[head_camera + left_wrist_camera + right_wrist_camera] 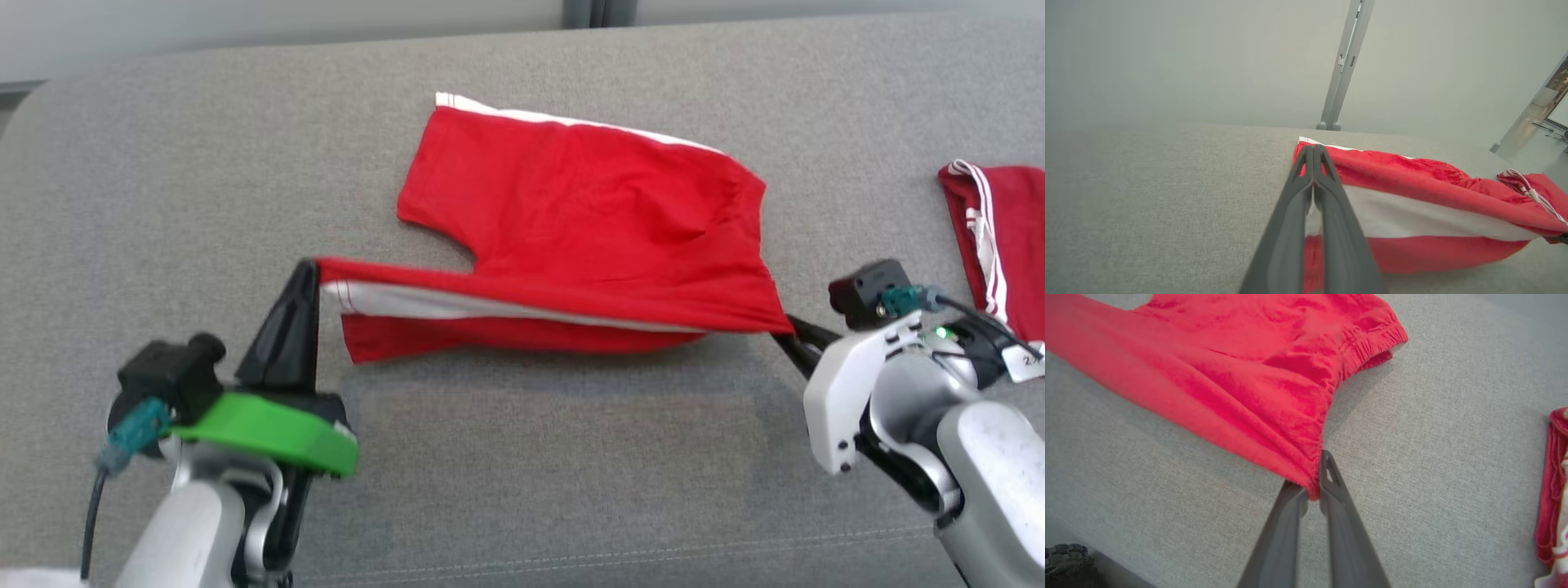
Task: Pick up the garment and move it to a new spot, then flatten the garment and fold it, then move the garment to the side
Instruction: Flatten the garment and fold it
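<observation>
The garment is a pair of bright red shorts with white side stripes, spread on the grey cushion. Its near edge is lifted and pulled taut between both grippers. My left gripper is shut on the hem of the near leg, where the white stripe shows beside its fingers. My right gripper is shut on the near corner of the elastic waistband. The far leg and far waistband corner lie flat on the cushion.
A second, darker red garment with white stripes lies at the right edge of the cushion. A grey post stands behind the cushion's back edge. A dark shoe is on the floor below the cushion's front.
</observation>
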{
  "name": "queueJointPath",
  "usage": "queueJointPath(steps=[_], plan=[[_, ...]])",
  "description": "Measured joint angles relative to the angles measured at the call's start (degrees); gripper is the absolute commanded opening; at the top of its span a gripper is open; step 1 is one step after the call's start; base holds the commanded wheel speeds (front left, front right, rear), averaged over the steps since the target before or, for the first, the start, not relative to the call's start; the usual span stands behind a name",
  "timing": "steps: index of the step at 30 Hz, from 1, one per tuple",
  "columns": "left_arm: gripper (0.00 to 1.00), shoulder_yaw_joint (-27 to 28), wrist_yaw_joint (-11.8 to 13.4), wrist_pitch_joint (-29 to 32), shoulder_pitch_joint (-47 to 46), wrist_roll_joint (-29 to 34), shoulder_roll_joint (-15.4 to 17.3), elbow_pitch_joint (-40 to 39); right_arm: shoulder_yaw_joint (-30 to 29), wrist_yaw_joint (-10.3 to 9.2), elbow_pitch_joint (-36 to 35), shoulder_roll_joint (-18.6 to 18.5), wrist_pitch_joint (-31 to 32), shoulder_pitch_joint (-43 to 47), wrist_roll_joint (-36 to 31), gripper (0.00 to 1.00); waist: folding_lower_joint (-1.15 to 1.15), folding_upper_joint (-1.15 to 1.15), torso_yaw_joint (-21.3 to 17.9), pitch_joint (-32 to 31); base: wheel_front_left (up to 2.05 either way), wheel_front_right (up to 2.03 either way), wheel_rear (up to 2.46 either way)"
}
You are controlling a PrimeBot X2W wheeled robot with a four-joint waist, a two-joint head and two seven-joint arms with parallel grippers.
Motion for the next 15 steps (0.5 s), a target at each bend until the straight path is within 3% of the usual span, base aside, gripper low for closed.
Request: queueJointPath(steps=[15], plan=[[0.0, -1.2, -4.0, -1.3, -24.9, 3.3, -1.5, 15.6, 3.1, -0.01, 5.5, 4.1, -0.1, -15.1, 2.5, 0.0, 0.0, 0.0, -3.0, 9.4, 0.0, 0.0, 0.0]])
